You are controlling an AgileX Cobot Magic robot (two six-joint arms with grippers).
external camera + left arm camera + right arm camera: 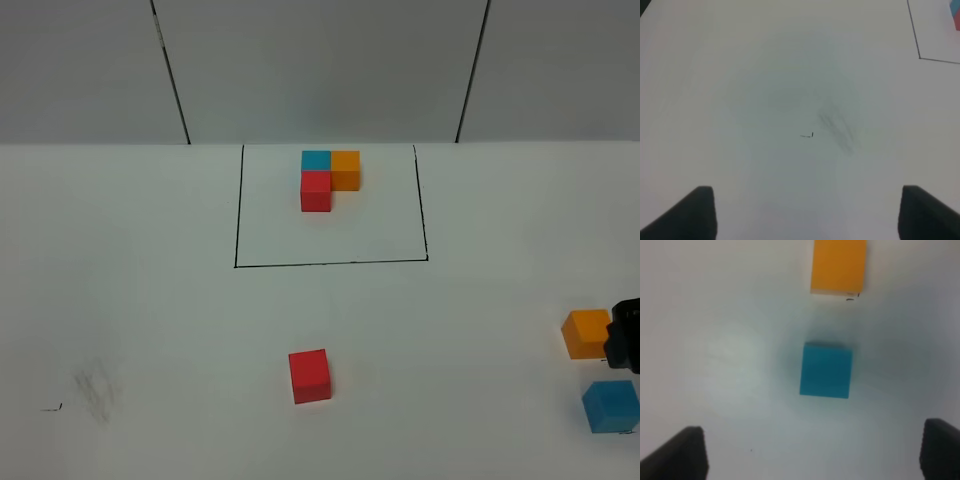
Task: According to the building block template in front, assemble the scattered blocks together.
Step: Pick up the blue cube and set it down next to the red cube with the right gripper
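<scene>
The building block template (328, 176) is a neat L of blue, orange and red cubes inside a black-lined rectangle (330, 264) at the back middle. The scattered blocks lie nearer the front: a red cube (310, 376) at the middle, an orange cube (586, 333) and a blue cube (611, 405) at the right edge. My right gripper (812, 455) is open and empty above the blue cube (826, 370), with the orange cube (838, 265) beyond it. My left gripper (810, 215) is open and empty over bare table.
A black part of the right arm (626, 338) shows at the right edge, beside the orange cube. A grey smudge (97, 390) with a small black mark lies at the front left and also shows in the left wrist view (837, 127). A grey panelled wall (320, 70) stands behind.
</scene>
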